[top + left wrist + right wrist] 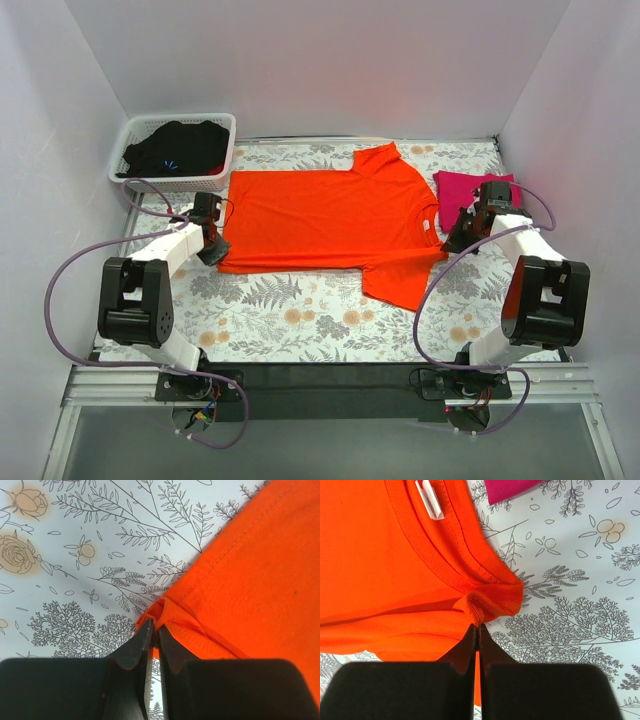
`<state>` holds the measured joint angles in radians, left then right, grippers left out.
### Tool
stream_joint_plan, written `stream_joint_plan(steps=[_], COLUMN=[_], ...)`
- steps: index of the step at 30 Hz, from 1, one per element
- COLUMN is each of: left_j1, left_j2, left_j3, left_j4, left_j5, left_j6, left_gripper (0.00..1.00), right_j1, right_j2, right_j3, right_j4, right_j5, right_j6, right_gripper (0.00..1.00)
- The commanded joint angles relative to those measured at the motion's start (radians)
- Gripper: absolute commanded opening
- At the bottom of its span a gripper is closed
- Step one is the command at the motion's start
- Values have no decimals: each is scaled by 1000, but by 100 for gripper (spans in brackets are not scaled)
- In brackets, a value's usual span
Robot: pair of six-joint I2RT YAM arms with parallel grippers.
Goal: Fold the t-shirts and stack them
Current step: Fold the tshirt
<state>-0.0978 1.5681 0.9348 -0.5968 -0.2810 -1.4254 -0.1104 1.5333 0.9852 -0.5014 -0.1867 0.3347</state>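
Two shirts, and by my reading roughly half the job is done. The magenta t-shirt (pixel 462 190) lies at two o'clock on the table (pixel 300 320) as a small compact patch, probably already folded, though the right arm covers part of it. The orange t-shirt (pixel 330 220) lies spread flat in the middle, unfolded. The left gripper (pixel 155 632) is pinched on its hem corner at eight o'clock. The right gripper (pixel 477 630) is clamped on the shoulder beside the collar at three o'clock (label showing). Left to do: fold the orange one and stack the pair. A basket (pixel 170 183) at ten o'clock holds a black garment (pixel 180 145).
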Motion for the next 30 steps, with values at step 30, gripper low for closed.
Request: stream_joint_plan(steps=[30], left_j1=[27], left_j2=[78], left_j3=[79], left_j4=[101], left_j5=[-35], left_j6=[49], left_gripper=[10], right_j1=[-12], right_j2=[134], right_j3=[119], right_j4=[4], right_j5=[33], right_j6=[-2], right_gripper=[1])
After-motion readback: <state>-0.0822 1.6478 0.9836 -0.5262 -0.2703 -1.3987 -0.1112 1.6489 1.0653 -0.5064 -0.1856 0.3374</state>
